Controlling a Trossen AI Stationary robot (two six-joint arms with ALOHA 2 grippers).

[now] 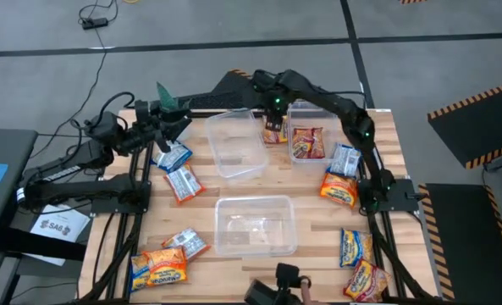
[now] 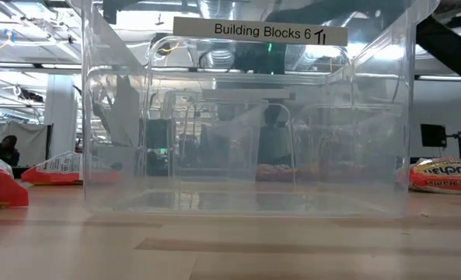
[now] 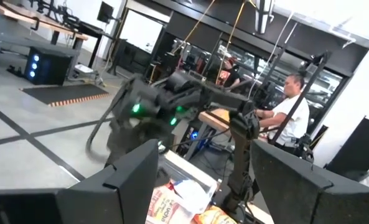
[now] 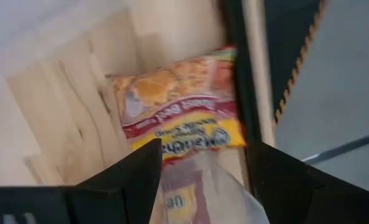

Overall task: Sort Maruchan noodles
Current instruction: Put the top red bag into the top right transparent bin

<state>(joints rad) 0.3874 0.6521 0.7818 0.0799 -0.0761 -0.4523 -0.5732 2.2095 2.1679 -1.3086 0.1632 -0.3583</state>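
Observation:
My right gripper (image 1: 275,119) reaches over the far side of the table and is open above a red-orange noodle packet (image 1: 274,133), between two clear tubs. This packet also shows between the fingers in the right wrist view (image 4: 193,193). The far right tub (image 1: 295,112) holds another red-orange packet (image 1: 308,142). My left gripper (image 1: 168,127) is open and empty at the far left, pointing level across the table. Blue-white packets (image 1: 173,157) (image 1: 183,182) lie flat near it. My right gripper holds nothing between its two fingers, which come from above and point down. The packet's crinkly end (image 4: 228,186) shows past the fingers. It lies in the gap between the two far tubs. I cannot tell whether it is clear of them.
A clear tub (image 1: 236,142) stands far middle and another (image 1: 255,224) near middle, filling the low view (image 2: 246,117). Loose packets lie at the right (image 1: 339,188) (image 1: 345,159) (image 1: 354,247) (image 1: 367,280) and near left (image 1: 159,267) (image 1: 185,244). A green plant (image 1: 171,97) stands far left.

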